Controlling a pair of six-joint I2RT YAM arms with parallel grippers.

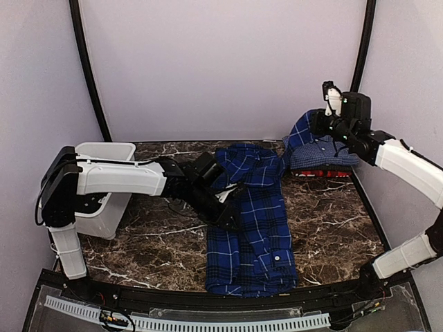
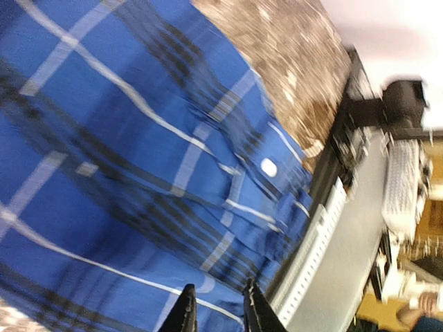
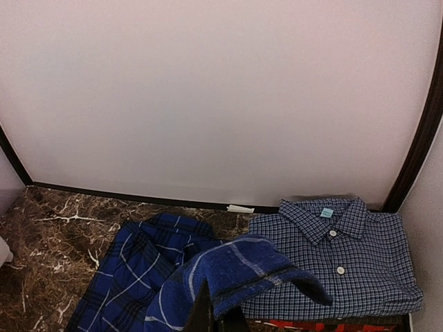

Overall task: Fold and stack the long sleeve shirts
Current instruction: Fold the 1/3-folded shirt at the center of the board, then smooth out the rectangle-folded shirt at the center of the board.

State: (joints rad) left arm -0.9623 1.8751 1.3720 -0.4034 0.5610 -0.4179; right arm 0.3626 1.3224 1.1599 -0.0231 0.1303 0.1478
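Pinching the plaid shirt's sleeve (image 3: pixel 242 270), the right gripper (image 3: pixel 216 315) is closed on the cloth and raised over the back right corner. The sleeve droops across the folded fine-check shirt (image 3: pixel 346 263), which sits on the red shirt (image 1: pixel 325 173).

Risk: any drag on the sleeve may rumple or shift that stack.

Deep-blue plaid shirt (image 1: pixel 252 228) lies lengthwise mid-table, hem at the near edge. Left gripper (image 2: pixel 220 315) is low over its body, fingers narrowly apart; cannot tell whether a fold is nipped.

Risk: a thin bite slips or takes only one layer, and the fold goes crooked. The hem could slide off the near edge.

Surface: dark brown marble-pattern table (image 1: pixel 332 221), glossy, likely slick under cloth. White bin (image 1: pixel 111 187) at left. Pale lilac walls (image 1: pixel 221 69) on three sides.
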